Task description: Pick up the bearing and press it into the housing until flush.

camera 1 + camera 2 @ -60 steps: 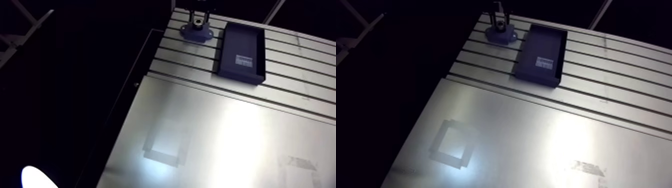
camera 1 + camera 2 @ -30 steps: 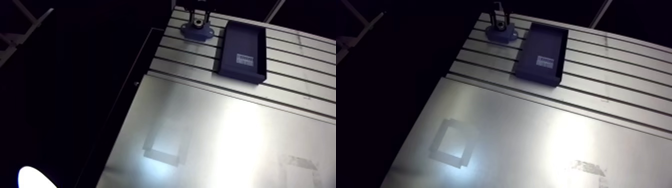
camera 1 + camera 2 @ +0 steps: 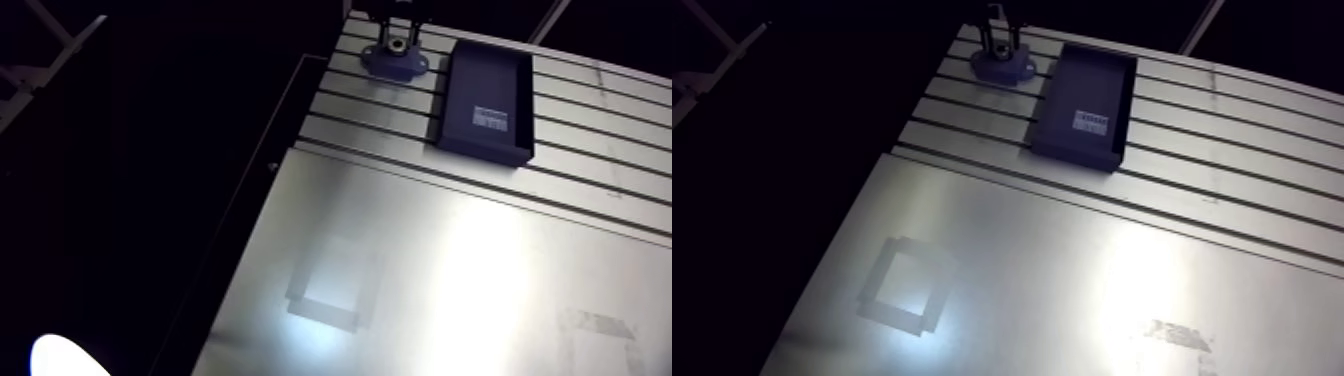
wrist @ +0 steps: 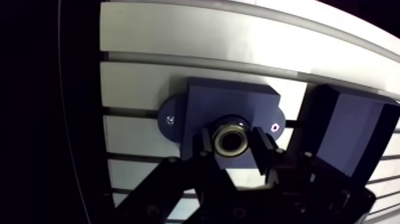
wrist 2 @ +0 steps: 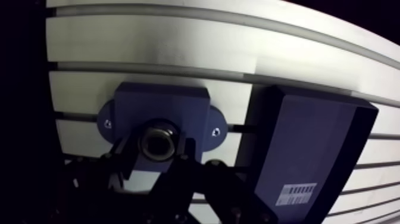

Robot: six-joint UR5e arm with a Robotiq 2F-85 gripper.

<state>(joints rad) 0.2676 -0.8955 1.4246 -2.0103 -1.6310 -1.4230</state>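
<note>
Bearing: a metal ring bearing (image 4: 230, 138) with a dark bore, its open face turned to the wrist camera, directly over the middle of the housing.
Bearing and claw: it sits between the two fingers, one finger (image 4: 205, 143) against each side of its outer ring.
Claw: the gripper (image 4: 233, 143) is closed down to the bearing's width and clamps it, with nothing else in its hold.
Seating: whether the bearing is already inside the bore or flush with it cannot be told, since the fingers and the ring hide the joint.
Housing: a dark blue block (image 4: 229, 101) with a rounded ear on each side, lying flat on the table under the claw.
Screws: one small bright screw in each ear (image 4: 171, 119), on opposite sides of the bearing.
Bin: a shallow black rectangular bin (image 5: 309, 137) just beside the housing, apart from it, with a white barcode label (image 5: 296, 193) on its floor.
Table: slotted aluminium (image 4: 178, 36) carries the housing and the bin.
Plate: in the arm view a smooth metal sheet (image 3: 1072, 280) covers the near part of the table, with a square outline (image 3: 904, 290) marked on it, well apart from the housing.
</note>
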